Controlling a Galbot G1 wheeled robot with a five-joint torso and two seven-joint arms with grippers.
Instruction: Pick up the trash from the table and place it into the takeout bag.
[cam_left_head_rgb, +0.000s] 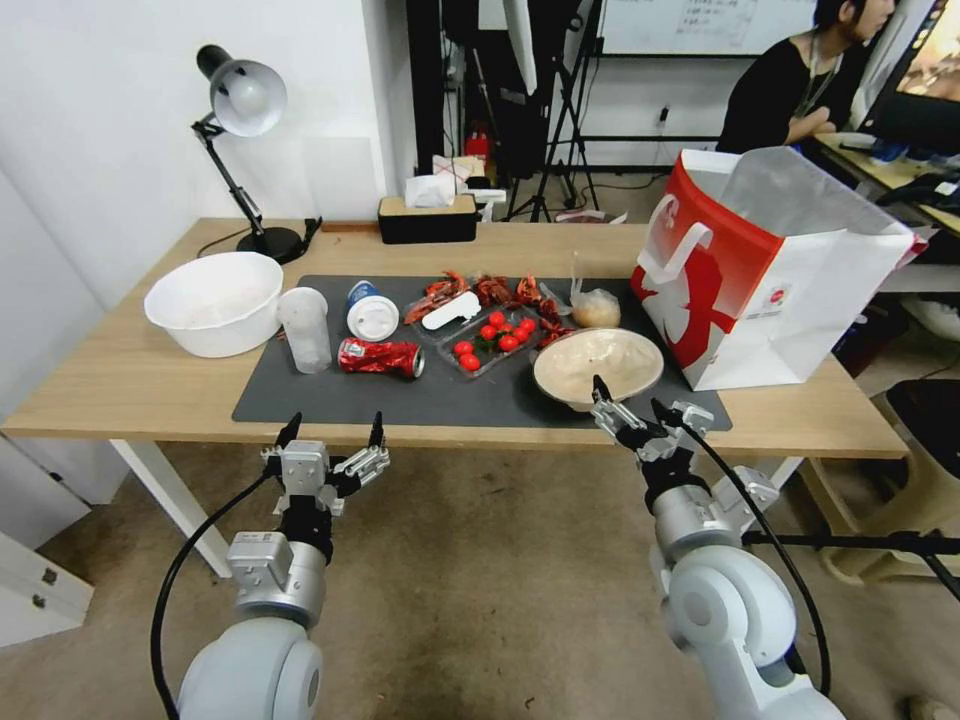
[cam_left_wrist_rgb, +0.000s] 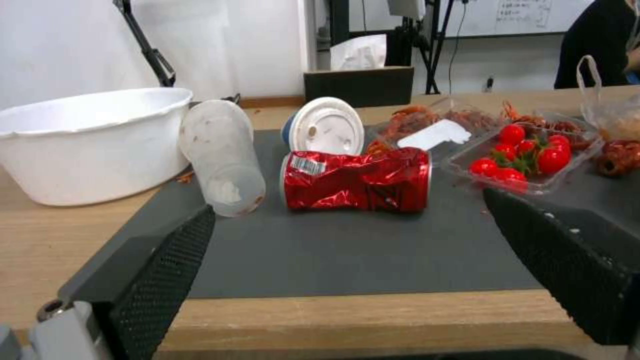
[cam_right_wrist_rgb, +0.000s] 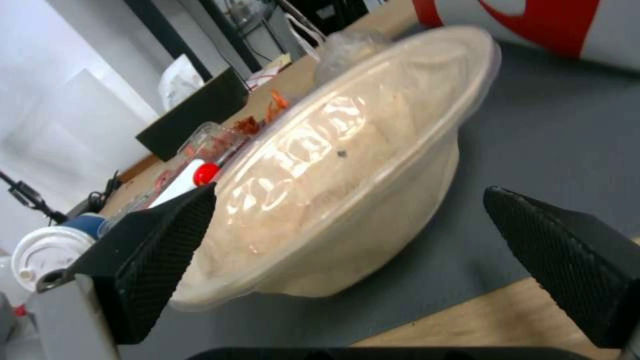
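The trash lies on the dark mat of the table (cam_left_head_rgb: 130, 385): a beige paper bowl (cam_left_head_rgb: 598, 366) with a clear lid, a crushed red can (cam_left_head_rgb: 380, 356), a clear plastic cup (cam_left_head_rgb: 305, 328), a blue-white cup with white lid (cam_left_head_rgb: 371, 312) and a knotted clear plastic bag (cam_left_head_rgb: 594, 306). The red-and-white takeout bag (cam_left_head_rgb: 770, 265) stands upright at the right end. My right gripper (cam_left_head_rgb: 630, 398) is open at the bowl's near rim; the bowl (cam_right_wrist_rgb: 347, 175) sits just ahead of its fingers. My left gripper (cam_left_head_rgb: 333, 430) is open before the table's front edge, facing the can (cam_left_wrist_rgb: 357, 181).
A white basin (cam_left_head_rgb: 215, 300) sits on the left, a desk lamp (cam_left_head_rgb: 245, 110) and a black tissue box (cam_left_head_rgb: 427, 218) at the back. Clear trays of cherry tomatoes (cam_left_head_rgb: 492, 338) and crayfish (cam_left_head_rgb: 470, 293) lie mid-mat. A chair stands at the right.
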